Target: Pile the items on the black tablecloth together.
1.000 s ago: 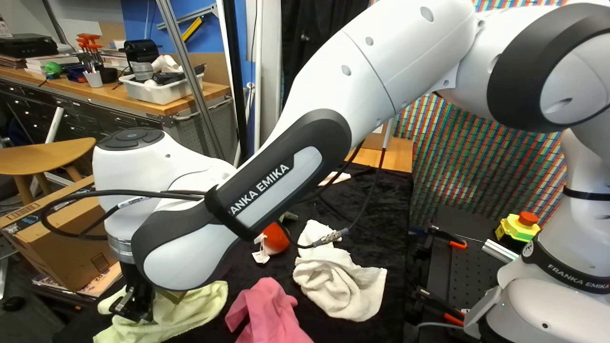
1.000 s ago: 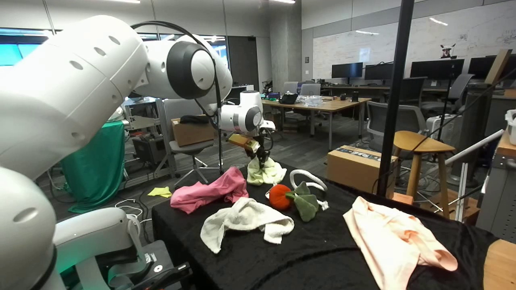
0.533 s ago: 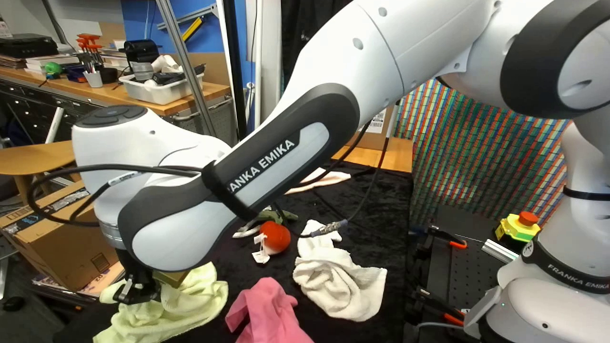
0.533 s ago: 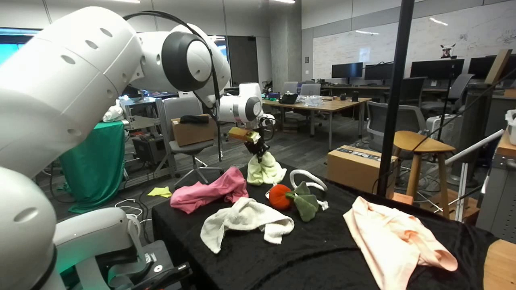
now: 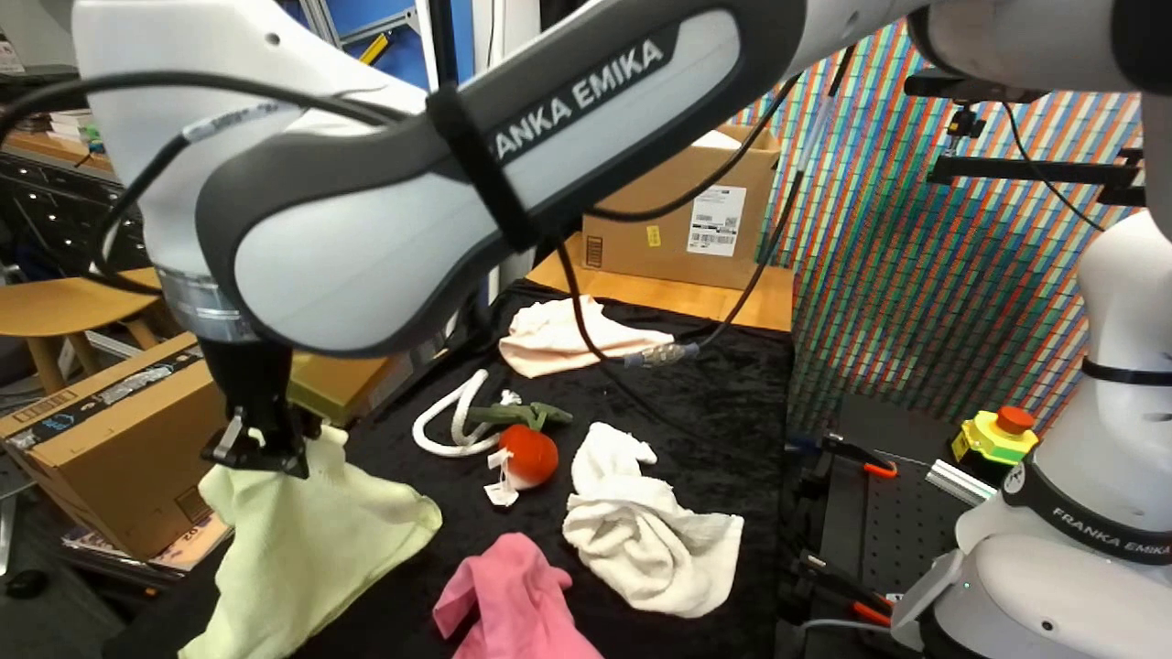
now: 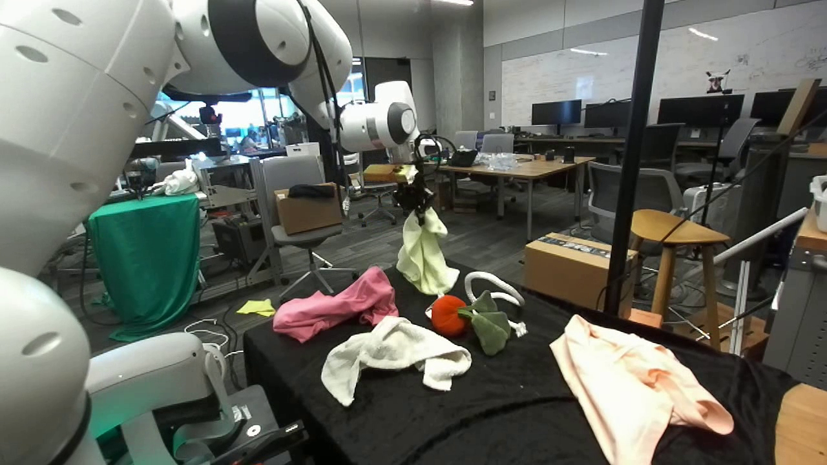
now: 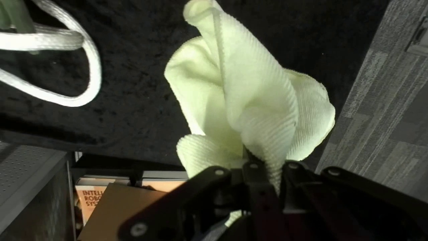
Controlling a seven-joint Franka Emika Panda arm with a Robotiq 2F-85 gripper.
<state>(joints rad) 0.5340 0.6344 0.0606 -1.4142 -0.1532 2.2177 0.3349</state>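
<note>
My gripper (image 5: 261, 453) is shut on a light green cloth (image 5: 311, 549). In an exterior view the gripper (image 6: 418, 213) holds the cloth (image 6: 426, 258) up by its top, with the lower end on the black tablecloth (image 6: 504, 420). In the wrist view the cloth (image 7: 257, 80) bunches between the fingers (image 7: 272, 170). A pink cloth (image 6: 342, 307), a white cloth (image 6: 394, 352) and a peach cloth (image 6: 633, 387) lie apart on the tablecloth. A red-orange soft ball (image 6: 448, 316) with green leaves (image 6: 490, 329) and a white rope (image 6: 501, 279) lies between them.
A cardboard box (image 5: 678, 215) stands behind the tablecloth's far end. Another box (image 6: 568, 271) and a wooden stool (image 6: 675, 226) stand beside the table. A black pole (image 6: 630, 161) rises at the table edge. A yellow cloth (image 6: 256, 308) lies on the floor.
My gripper has risen with the light green cloth, which now stretches upward from the table instead of lying bunched. The other cloths, ball and rope have not moved.
</note>
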